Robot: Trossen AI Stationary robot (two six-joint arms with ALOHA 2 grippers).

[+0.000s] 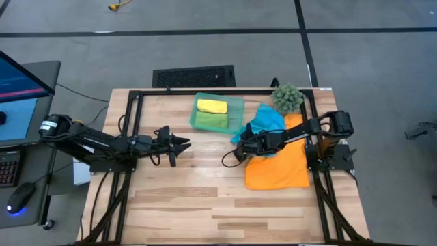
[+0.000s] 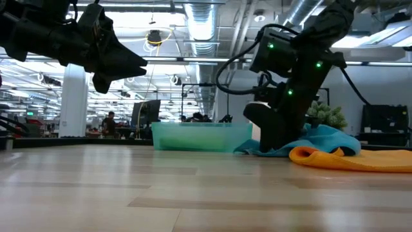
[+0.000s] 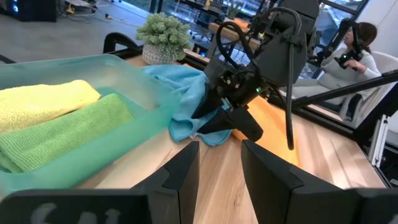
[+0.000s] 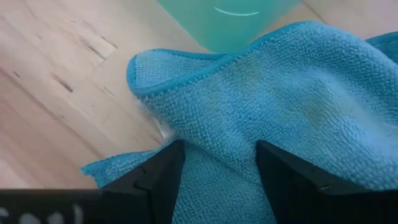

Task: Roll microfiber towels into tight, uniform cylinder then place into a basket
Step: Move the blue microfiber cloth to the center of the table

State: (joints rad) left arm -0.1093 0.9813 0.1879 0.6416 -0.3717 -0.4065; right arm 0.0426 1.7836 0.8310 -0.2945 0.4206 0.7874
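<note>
Where basket [image 1: 235, 109] sits, yellow [image 1: 212, 106], green towels [image 1: 212, 121] inside.

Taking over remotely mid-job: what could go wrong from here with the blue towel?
The right end effector straddles only a crumpled corner of the blue towel, so a grab may bunch it rather than roll it. That towel overlaps the orange towel and touches the basket; pulling may drag either.

Nubby blue microfiber towel [image 4: 292, 112]; translucent, smooth plastic basket [image 3: 134, 134]; pale matt wooden table [image 1: 177, 198].
</note>
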